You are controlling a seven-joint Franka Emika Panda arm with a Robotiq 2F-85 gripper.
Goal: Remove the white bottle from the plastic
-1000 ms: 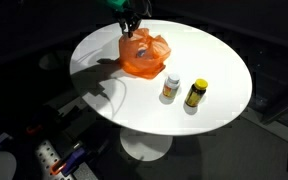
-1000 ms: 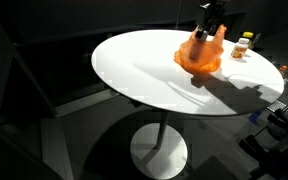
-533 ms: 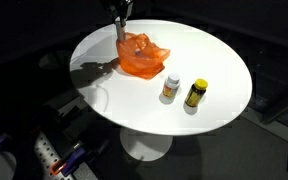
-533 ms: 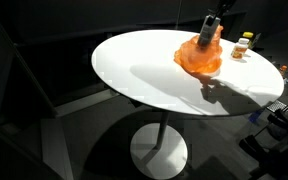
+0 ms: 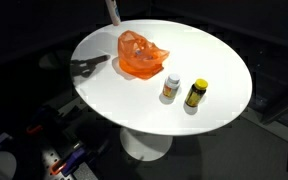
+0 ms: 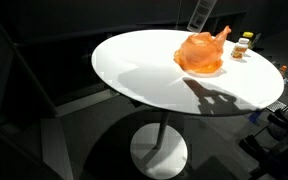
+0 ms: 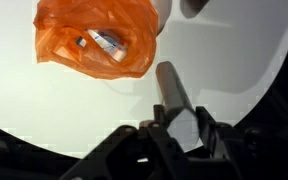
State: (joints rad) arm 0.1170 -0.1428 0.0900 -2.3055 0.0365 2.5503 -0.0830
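Observation:
An orange plastic bag [image 5: 142, 55] lies crumpled on the round white table [image 5: 219, 60], and shows in both exterior views [image 6: 200, 55]. In the wrist view the bag [image 7: 96, 38] lies below me with a labelled item still inside. My gripper [image 7: 181, 113] is shut on a long white bottle [image 7: 170, 88] and holds it high above the bag. In both exterior views only the hanging white bottle [image 5: 112, 10] [image 6: 200, 14] shows at the top edge; the gripper itself is out of frame there.
A small white-capped bottle [image 5: 171, 87] and a yellow-capped dark bottle [image 5: 195, 94] stand on the table beside the bag, and show in an exterior view [image 6: 243, 46] too. The surroundings are dark, with equipment on the floor [image 5: 59, 160].
My gripper has risen straight up from the bag with the white bottle in it. It has left the top of both exterior views. The bag has slumped.

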